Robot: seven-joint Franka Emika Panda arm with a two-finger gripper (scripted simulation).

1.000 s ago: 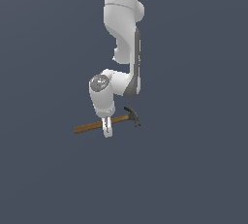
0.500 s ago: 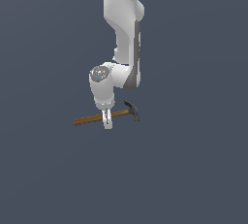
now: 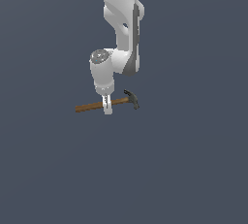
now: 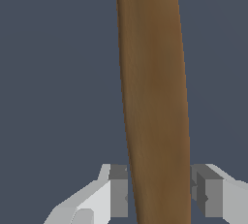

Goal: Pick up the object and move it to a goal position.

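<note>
In the wrist view, the hammer's [image 4: 154, 97] brown wooden handle ran lengthwise through the picture, filling the middle of it. The gripper [image 4: 160, 196] had clenched on that handle: one grey pad [image 4: 117, 191] pressed against one flank of the wood and the other pad sat close at the opposite flank, with a thin dark gap visible there. Behind the handle lay only a flat, even slate-grey ground, with no seam, edge or texture to be made out.

In the exterior view, the gripper [image 3: 107, 105] pointed downward from the white arm [image 3: 121, 29], its pale fingers [image 3: 108, 106] straddling the handle a little nearer the head than the butt. The hammer [image 3: 92, 105] lay almost level, the butt end towards the exterior view's left and sitting slightly lower, the dark grey-black head [image 3: 132, 99] towards the exterior view's right and slightly higher, its claw curving up. The arm rose from the wrist joint up and out of the top of the picture.

Beyond the arm, the surroundings were one uniform dark blue-grey field. No table edge, wall, horizon or shadow showed, but the hammer had risen steadily with the gripper and hung clear of any surface.
</note>
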